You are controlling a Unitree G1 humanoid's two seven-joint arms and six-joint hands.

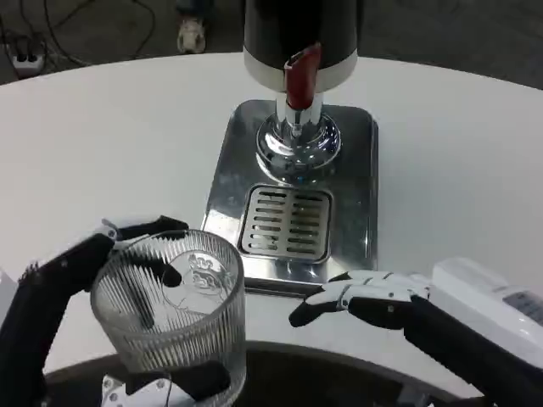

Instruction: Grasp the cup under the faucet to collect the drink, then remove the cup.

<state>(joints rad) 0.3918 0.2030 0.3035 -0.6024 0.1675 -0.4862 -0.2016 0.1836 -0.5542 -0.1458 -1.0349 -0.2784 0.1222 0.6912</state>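
Observation:
A clear ribbed glass cup (174, 309) is held in the air at the lower left, near the table's front edge. My left hand (127, 254) grips it, black fingers wrapped around its rim and side. The drink dispenser (299, 51) rises at the top centre, with a red tap lever (299, 76) and a chrome faucet (299, 140) over a slotted drip grate (286, 222). The cup is well left of and nearer than the grate. My right hand (361, 297) hovers above the table just in front of the steel base, fingers pointing left, holding nothing.
The dispenser's steel base plate (356, 186) covers the middle of the white round table (102, 144). Cables and a shoe lie on the dark floor beyond the far edge.

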